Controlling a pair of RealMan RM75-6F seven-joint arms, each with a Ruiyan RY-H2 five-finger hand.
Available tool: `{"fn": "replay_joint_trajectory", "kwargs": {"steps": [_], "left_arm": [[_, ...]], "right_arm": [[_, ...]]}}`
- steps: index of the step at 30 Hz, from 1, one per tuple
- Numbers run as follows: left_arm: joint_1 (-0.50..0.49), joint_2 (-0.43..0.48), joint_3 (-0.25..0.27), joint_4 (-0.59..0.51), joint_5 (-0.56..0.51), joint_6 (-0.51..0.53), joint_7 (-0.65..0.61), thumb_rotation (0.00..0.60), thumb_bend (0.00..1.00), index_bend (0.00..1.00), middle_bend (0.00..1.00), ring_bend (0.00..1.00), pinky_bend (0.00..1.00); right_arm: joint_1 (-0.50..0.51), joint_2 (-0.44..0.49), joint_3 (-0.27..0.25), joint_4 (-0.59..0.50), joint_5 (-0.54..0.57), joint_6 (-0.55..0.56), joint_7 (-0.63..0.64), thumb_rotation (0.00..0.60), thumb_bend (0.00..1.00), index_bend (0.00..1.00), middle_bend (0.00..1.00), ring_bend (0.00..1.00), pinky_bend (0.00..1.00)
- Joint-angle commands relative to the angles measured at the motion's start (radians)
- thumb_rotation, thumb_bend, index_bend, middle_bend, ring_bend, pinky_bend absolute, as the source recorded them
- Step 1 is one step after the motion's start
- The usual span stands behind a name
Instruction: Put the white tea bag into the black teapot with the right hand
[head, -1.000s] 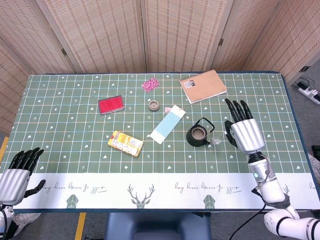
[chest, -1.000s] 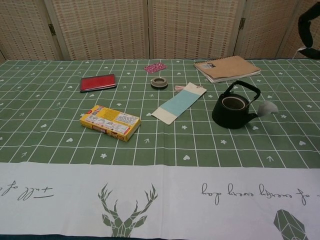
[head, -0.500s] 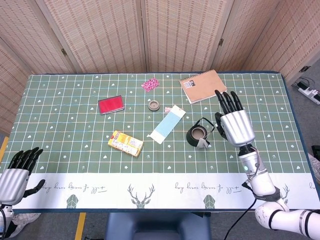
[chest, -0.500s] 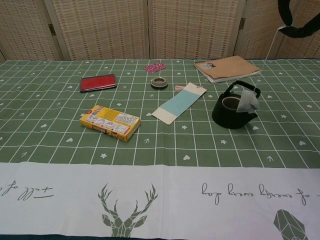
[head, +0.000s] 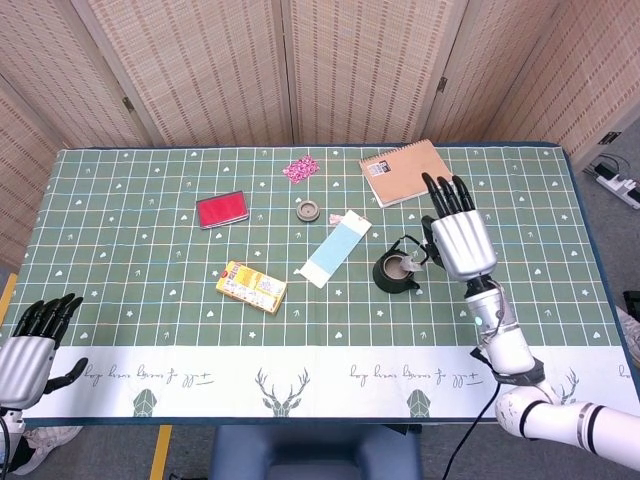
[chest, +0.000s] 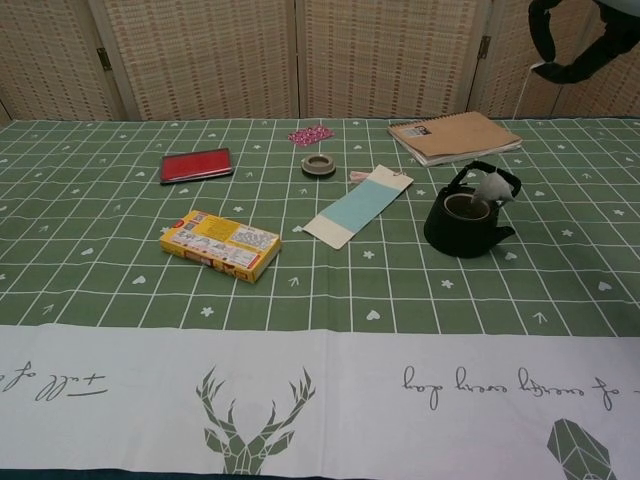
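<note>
nearest the robot, the left hand (head: 28, 352) is held well above the table's front corner, its fingers loosely apart with nothing in them. on the green checked tablecloth (head: 130, 250) a yellow box (head: 251, 286) lies towards the front, and a light blue paper strip (head: 330, 252) lies just beyond it. the black teapot (chest: 462, 223) stands to the right of the strip with its lid off and its handle raised.

the white tea bag (chest: 494, 186) hangs in the air at the pot's right rim, close to the handle, apparently on a thread too fine to make out. above it is the right hand (head: 456, 238), back of the hand to the head camera and fingers stretched forward. it seems to hold the thread at the thumb side, though the pinch itself is hidden.

the bag looks off-centre over the mouth. if lowered from here it could catch on the handle or slide down the outside, and a swinging thread would make that likelier. a hasty descent could also nudge the pot.

further back lie a red case (head: 222, 210), a roll of tape (head: 308, 211), a small pink packet (head: 298, 169) and a spiral notebook (head: 405, 171).
</note>
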Motion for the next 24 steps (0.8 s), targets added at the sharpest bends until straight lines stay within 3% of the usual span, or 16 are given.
{"fn": "replay_joint_trajectory", "kwargs": {"steps": [1, 11, 24], "left_arm": [[-0.001, 0.000, -0.001, 0.001, -0.003, -0.002, 0.000, 0.600, 0.27, 0.00, 0.01, 0.06, 0.07], [0.000, 0.006, 0.001, 0.000, 0.003, 0.001, -0.014, 0.600, 0.27, 0.00, 0.01, 0.06, 0.07], [-0.002, 0.008, -0.004, 0.005, -0.010, -0.007, -0.023, 0.600, 0.27, 0.00, 0.01, 0.06, 0.07]], "right_arm": [[0.010, -0.010, -0.003, 0.013, 0.003, -0.004, 0.005, 0.600, 0.40, 0.65, 0.00, 0.00, 0.00], [0.036, -0.044, -0.017, 0.065, 0.025, -0.019, 0.005, 0.600, 0.40, 0.65, 0.00, 0.00, 0.00], [0.084, -0.062, 0.003, 0.111, 0.069, -0.046, 0.010, 0.600, 0.40, 0.65, 0.00, 0.00, 0.00]]}}
